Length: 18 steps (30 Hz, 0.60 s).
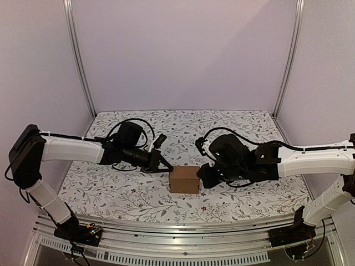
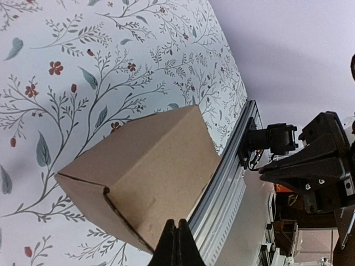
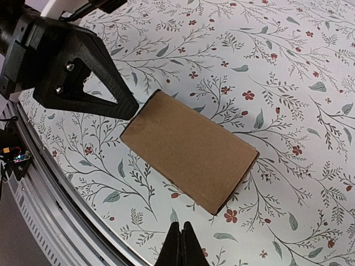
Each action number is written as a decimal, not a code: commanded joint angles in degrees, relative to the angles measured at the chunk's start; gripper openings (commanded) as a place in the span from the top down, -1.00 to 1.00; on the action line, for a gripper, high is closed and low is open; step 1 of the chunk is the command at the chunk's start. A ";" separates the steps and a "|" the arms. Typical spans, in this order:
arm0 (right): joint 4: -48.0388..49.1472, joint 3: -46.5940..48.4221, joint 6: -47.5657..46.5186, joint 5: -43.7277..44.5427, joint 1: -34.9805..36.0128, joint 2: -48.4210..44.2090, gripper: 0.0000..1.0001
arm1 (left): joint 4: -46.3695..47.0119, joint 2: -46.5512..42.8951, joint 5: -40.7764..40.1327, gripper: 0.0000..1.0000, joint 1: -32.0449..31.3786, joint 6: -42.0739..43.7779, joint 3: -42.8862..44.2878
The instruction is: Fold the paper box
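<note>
The paper box (image 1: pixel 184 179) stands on the tabletop (image 1: pixel 138 194) as a closed cube between 2 shut, empty sets of fingers, left fingers (image 1: pixel 162 162) at its top edge, right fingers (image 1: pixel 203 176) just beside it, so folding looks essentially finished.

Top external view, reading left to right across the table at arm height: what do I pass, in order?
Left arm → left gripper, shut, tip at the box's left side → paper box, folded into a cube → right gripper, shut, at the box's right side → right arm.
</note>
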 commanded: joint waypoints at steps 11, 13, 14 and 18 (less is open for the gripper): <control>1.51 -0.85 -3.80 -2.66 1.23 5.51 1.00 | -17.39 2.95 -11.37 1.00 -0.29 6.95 15.47; 1.39 -0.51 -3.35 -1.95 1.22 6.81 1.00 | -18.22 5.36 -12.31 1.00 -0.28 7.26 16.86; 1.29 -0.33 -3.17 -1.41 1.21 7.34 1.00 | -18.40 6.52 -12.72 1.00 -0.27 7.44 17.24; 1.24 -0.65 -1.45 1.83 1.10 8.70 1.00 | -17.31 10.88 -11.93 1.00 -0.36 7.77 17.76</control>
